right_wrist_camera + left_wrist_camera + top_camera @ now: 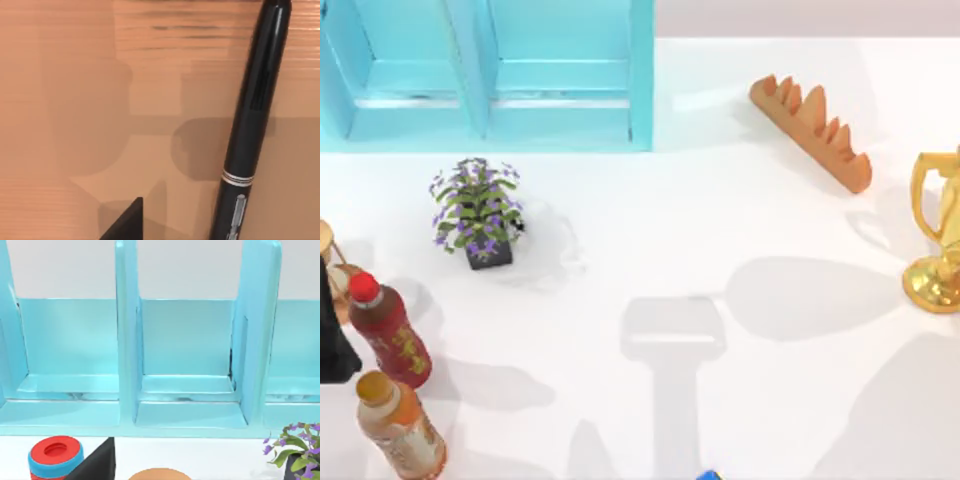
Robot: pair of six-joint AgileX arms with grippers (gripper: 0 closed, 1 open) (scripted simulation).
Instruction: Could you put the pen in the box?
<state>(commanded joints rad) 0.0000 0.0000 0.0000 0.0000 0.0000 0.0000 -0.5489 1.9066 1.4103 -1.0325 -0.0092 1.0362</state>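
Overhead, the box (560, 110) is seen at the table's far left, its compartments open for a drop. From the left wrist, its dividers are faced. From the right wrist, the pen (255, 120) appears close over a tan surface; neither gripper's state can be told.

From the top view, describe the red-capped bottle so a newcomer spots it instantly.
Start at the turquoise box at the table's far left, then drop past the purple-flowered pot plant to the near left edge. Of two bottles, it is the red-capped bottle; the orange-capped bottle stands nearer.
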